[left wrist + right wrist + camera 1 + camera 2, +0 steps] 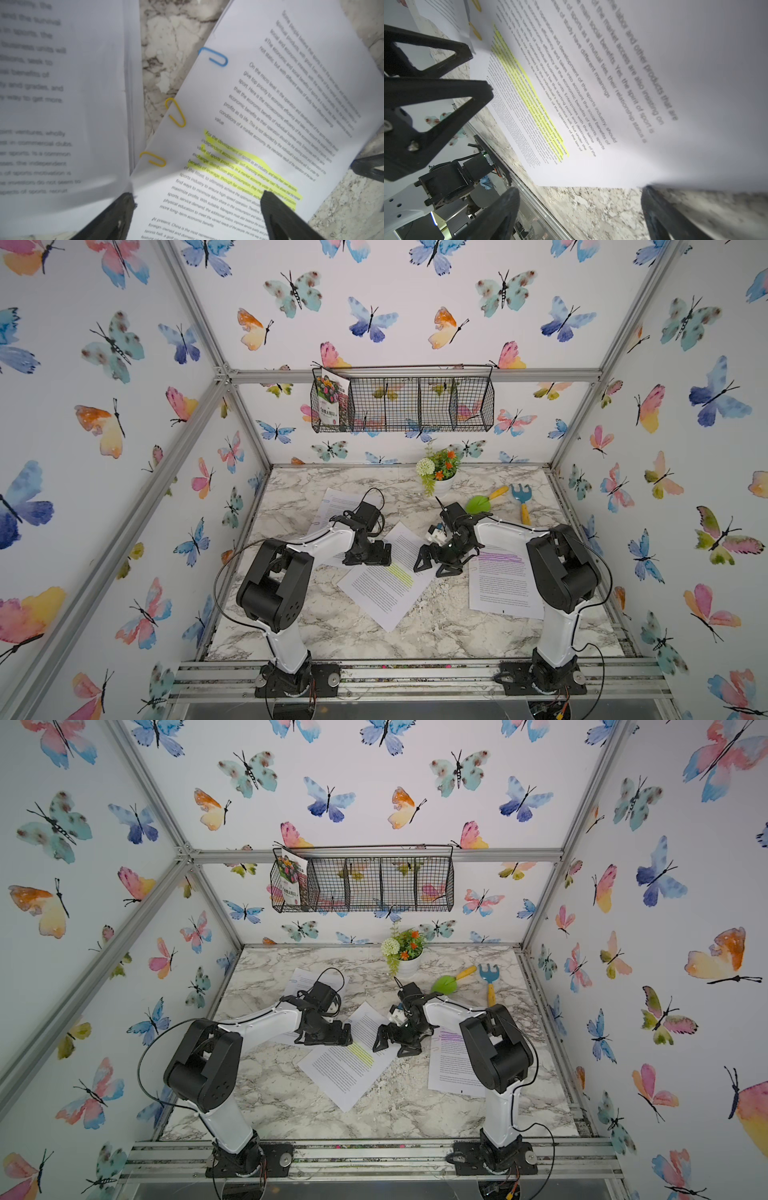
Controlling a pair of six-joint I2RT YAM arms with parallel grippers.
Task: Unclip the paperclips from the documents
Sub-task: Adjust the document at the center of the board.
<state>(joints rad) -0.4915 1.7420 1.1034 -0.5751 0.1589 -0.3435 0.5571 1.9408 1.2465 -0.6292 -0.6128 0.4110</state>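
Observation:
Three documents lie on the marble table [436, 626]: one with a yellow highlight [386, 576] in the middle, one with a purple highlight [503, 585] at the right, and a plain one [336, 499] at the back left under my left arm. In the left wrist view a blue paperclip [216, 57] and two yellow paperclips [176, 113] [153, 159] sit on the yellow-highlight document's [270, 104] edge. My left gripper [197, 199] [374, 558] stands open over that sheet. My right gripper [579, 193] [434, 568] is open at the sheet's opposite edge, holding nothing.
A white pot of flowers [440, 477], a green trowel [482, 502] and a blue hand rake [521, 497] lie at the back right. A wire basket [415, 406] with a seed packet [330, 398] hangs on the back wall. An aluminium rail [415, 672] borders the front.

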